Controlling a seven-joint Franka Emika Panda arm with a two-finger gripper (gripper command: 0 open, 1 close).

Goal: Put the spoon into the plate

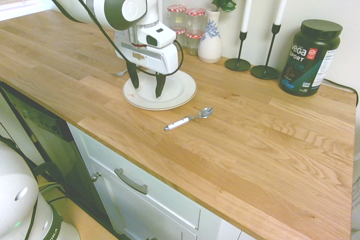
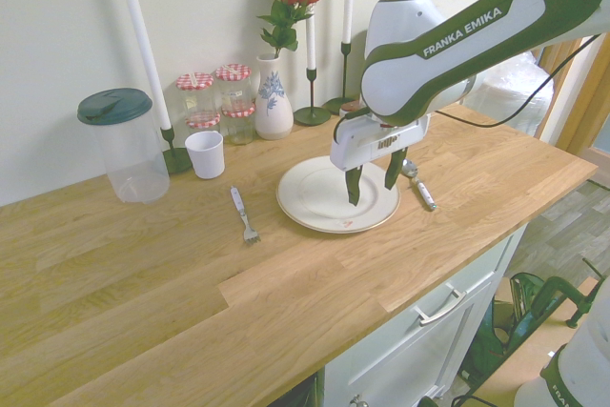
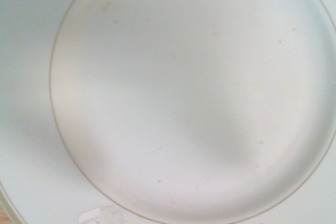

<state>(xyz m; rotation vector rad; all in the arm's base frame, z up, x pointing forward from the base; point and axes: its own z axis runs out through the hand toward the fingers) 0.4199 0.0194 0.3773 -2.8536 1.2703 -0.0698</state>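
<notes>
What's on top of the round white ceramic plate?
The round white ceramic plate bears no spoon or fork, only small specks and a pale sticker-like patch near its edge. Its underside, and whatever lies beneath, is hidden.

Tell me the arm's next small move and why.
Probably shift the open gripper sideways toward the spoon: it hovers over the plate holding nothing, while the spoon lies on the wood beside it.
</notes>
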